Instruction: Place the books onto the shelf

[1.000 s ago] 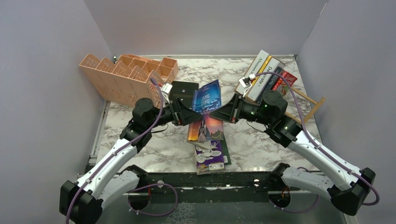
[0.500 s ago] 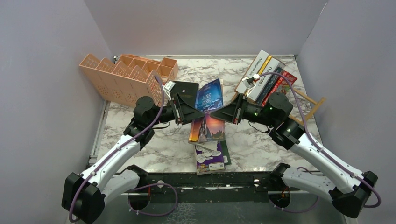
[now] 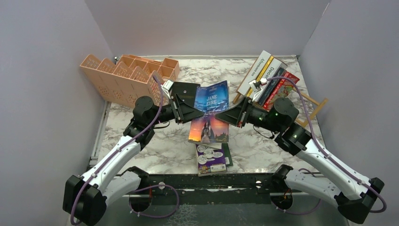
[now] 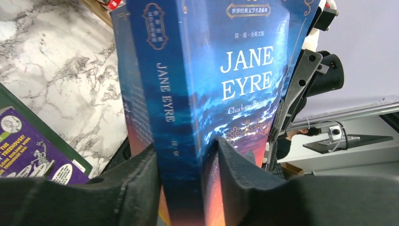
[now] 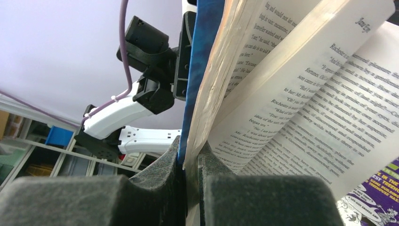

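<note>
The left claw is clenched across the spine of the blue "Jane Eyre" paperback book, one finger on each side. The right claw is pinched tight on the opposite cover edge, with pages fanning loose beside it. The book is held up, spread open, over the middle of the white marble-patterned surface. A purple cartoon-cover book lies on a dark green book closer to the front edge, and bare marble lies behind. The light-wood slatted shelf stands far right near the wall, carrying a row of leaning books. A peach plastic lattice organizer fills the far left. Both arms reach inward, wrists facing each other.
</note>
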You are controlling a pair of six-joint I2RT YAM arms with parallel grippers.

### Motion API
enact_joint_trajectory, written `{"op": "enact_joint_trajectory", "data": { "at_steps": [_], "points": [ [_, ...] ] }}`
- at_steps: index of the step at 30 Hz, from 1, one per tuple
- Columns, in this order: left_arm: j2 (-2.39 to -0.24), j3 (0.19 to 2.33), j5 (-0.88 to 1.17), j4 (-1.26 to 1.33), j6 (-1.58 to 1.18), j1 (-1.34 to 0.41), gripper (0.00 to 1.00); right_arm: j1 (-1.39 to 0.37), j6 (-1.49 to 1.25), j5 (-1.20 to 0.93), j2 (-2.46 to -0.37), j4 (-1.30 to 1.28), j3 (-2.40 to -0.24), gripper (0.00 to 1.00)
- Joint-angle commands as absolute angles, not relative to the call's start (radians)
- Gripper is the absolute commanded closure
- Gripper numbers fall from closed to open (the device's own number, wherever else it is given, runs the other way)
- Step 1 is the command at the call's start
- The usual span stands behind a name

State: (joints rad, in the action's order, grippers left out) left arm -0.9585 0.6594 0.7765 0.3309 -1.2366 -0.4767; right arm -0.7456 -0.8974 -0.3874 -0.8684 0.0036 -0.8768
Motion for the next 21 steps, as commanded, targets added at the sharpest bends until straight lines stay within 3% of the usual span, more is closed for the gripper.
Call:
{"op": "enact_joint_trajectory", "data": {
  "at_steps": [1,4,6,10,12,16,21],
  "points": [
    [-0.919,0.707,0.846,0.445,-1.252,-0.497,0.65,-0.747,-0.86,-0.223,-0.873,0.003,-0.865,0.99],
    [-0.923,0.699,0.839,0.445,-1.24,-0.494,0.82,-0.746,-0.854,-0.18,-0.871,-0.055,-0.865,0.99],
    [-0.924,0.695,0.832,0.445,-1.228,-0.492,0.99,-0.746,-0.847,-0.15,-0.87,-0.085,-0.866,0.97],
    [-0.923,0.701,0.82,0.438,-1.192,-0.489,1.0,-0.746,-0.814,-0.071,-0.864,-0.168,-0.883,0.6],
    [-0.919,0.713,0.812,0.423,-1.158,-0.487,1.0,-0.747,-0.771,-0.033,-0.869,-0.226,-0.909,0.48],
    [-0.915,0.778,0.757,0.268,-1.021,-0.488,1.0,-0.746,-0.656,0.082,-0.896,-0.404,-1.008,0.38],
    [-0.932,0.893,0.624,0.024,-0.818,-0.489,1.0,-0.747,-0.551,0.234,-0.88,-0.523,-1.101,0.36]
  ]
}}
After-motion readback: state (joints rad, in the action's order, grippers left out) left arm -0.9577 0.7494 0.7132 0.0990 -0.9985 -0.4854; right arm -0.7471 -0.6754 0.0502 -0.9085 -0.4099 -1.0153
